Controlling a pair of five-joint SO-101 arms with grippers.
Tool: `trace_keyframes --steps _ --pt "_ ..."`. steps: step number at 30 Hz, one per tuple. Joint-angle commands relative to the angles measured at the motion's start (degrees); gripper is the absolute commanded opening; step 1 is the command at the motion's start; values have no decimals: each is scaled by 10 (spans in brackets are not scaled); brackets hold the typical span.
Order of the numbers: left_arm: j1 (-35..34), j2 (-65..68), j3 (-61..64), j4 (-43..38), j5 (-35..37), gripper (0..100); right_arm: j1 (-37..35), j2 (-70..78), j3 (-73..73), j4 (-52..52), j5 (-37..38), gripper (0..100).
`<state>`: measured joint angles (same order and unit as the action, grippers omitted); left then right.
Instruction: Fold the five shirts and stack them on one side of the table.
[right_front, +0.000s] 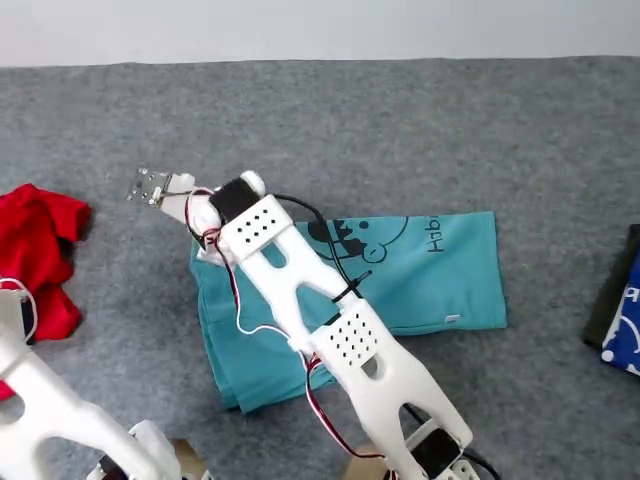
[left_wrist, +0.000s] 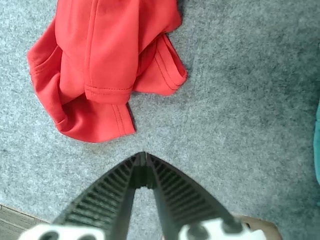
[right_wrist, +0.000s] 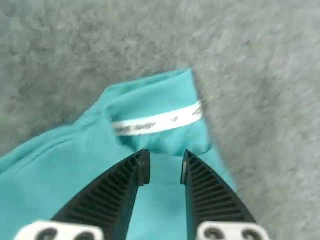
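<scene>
The right end effector (right_wrist: 164, 167) is hovering with its jaws parted over the teal shirt (right_wrist: 75, 175). Its tips are straddling the cloth just short of the collar, and the white neck label (right_wrist: 157, 120) is lying directly ahead of them. From the wrist picture alone, nothing is showing that the fabric is pinched; the tips are probably lining up on the collar edge because it gives a firm hem to grip for the next fold. The rest of the shirt is spreading back beneath and behind this end effector across the grey desk (right_front: 400, 130), partly doubled over on the near side.

The left end effector (left_wrist: 145, 159) is clenched, tips meeting, and is carrying nothing. It is hanging above bare desk with the red shirt (left_wrist: 100, 60) lying crumpled just ahead of it, likely waiting its turn while the teal one is being worked.

A dark blue garment (right_front: 625, 320) is sitting well off beyond the teal shirt's far end, at the desk's edge.
</scene>
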<state>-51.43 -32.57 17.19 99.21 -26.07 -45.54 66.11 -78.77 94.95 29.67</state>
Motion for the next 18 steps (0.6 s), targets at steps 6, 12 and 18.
trace_keyframes --steps 6,12,18 --pt "-23 -16 -8 11 2 4 21 -98 -40 81 -73 11" --pt "-82 -14 -31 11 -2 4 22 -230 110 81 -65 11" --pt "-94 -14 -30 11 -2 4 24 -384 352 80 -27 9"
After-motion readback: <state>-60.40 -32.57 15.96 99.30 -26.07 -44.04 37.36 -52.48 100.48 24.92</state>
